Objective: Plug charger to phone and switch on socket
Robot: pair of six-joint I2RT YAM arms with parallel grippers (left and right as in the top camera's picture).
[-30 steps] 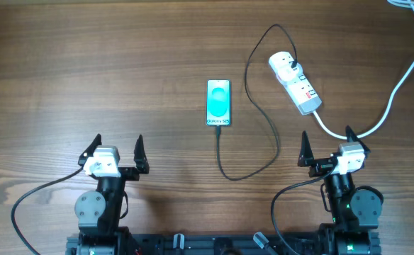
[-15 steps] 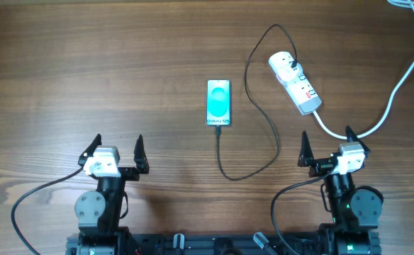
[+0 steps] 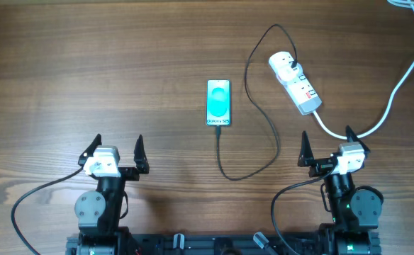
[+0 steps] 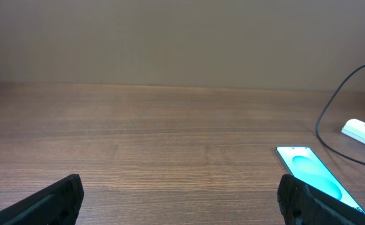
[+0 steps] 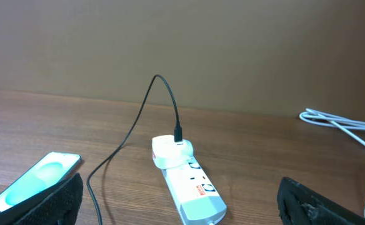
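Observation:
The phone (image 3: 218, 103) lies flat mid-table, its cyan-green screen lit, dark text at its near short edge; it also shows in the left wrist view (image 4: 314, 177) and the right wrist view (image 5: 29, 184). The black charger cable (image 3: 253, 152) runs from a white plug on the socket (image 3: 295, 82), loops down, and its tip (image 3: 219, 132) lies at the phone's near edge; I cannot tell if it is inserted. The socket also shows in the right wrist view (image 5: 189, 186). My left gripper (image 3: 115, 150) and right gripper (image 3: 327, 147) are open and empty near the front edge.
A thick white cord (image 3: 395, 95) runs from the socket's near end, curving right and up off the table's far right corner; it also shows in the right wrist view (image 5: 345, 124). A beige wall stands behind the table.

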